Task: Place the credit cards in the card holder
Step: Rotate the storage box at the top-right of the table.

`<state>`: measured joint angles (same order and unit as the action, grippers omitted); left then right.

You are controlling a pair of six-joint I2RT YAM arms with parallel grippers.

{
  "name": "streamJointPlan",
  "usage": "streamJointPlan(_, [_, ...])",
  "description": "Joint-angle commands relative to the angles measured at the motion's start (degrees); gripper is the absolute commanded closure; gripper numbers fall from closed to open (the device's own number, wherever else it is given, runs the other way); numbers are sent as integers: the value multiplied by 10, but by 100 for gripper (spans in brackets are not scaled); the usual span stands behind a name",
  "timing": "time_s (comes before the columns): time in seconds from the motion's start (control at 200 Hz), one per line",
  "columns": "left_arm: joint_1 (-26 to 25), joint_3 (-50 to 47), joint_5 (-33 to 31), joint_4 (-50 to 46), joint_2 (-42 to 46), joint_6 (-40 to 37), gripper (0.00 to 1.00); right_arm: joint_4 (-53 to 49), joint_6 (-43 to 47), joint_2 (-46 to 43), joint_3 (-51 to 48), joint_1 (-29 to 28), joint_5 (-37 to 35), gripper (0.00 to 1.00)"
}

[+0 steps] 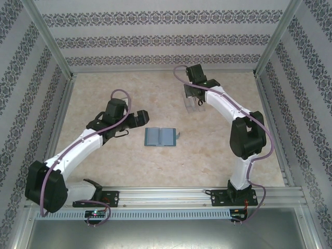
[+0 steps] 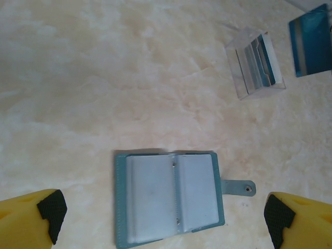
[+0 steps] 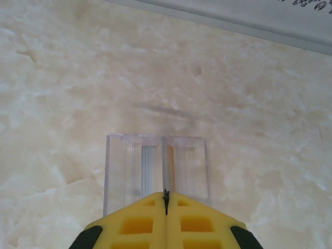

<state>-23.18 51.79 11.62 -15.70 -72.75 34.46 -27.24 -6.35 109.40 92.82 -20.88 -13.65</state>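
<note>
The card holder [image 2: 171, 199] lies open on the table, its teal cover down, pale pockets up and clasp tab to the right; it sits mid-table [image 1: 161, 136]. My left gripper [image 2: 163, 215] hovers over it, open, with nothing between the fingers; it sits just left of the holder [image 1: 136, 123]. My right gripper [image 3: 166, 194] is shut on a thin credit card seen edge-on [image 3: 165, 166], directly above the clear plastic box [image 3: 155, 171]. That blue credit card [image 2: 311, 44] hangs clear of the box. More credit cards [image 2: 262, 62] stand inside the box.
The clear plastic box [image 1: 193, 105] stands at the back right, under the right gripper [image 1: 194, 97]. Patterned walls and metal posts enclose the table on three sides. A metal rail [image 1: 171, 197] carrying the arm bases runs along the near edge.
</note>
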Motion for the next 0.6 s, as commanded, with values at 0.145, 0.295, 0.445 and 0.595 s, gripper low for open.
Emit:
streamJointPlan(0.145, [-18,7,16,23,-34,-10,1,13,-28,4,-6,25,53,100])
streamJointPlan(0.295, [-20,1,17,33,-42,-7,1,3,-31,9,0,29,69,100])
streamJointPlan(0.445, [-20,8,19,26,-48,-10,1,-33,-61,30,26,58,143,99])
streamJointPlan(0.595, [-20,11,18,22,-52,-17,1,-57,-78,61,39,64,178,68])
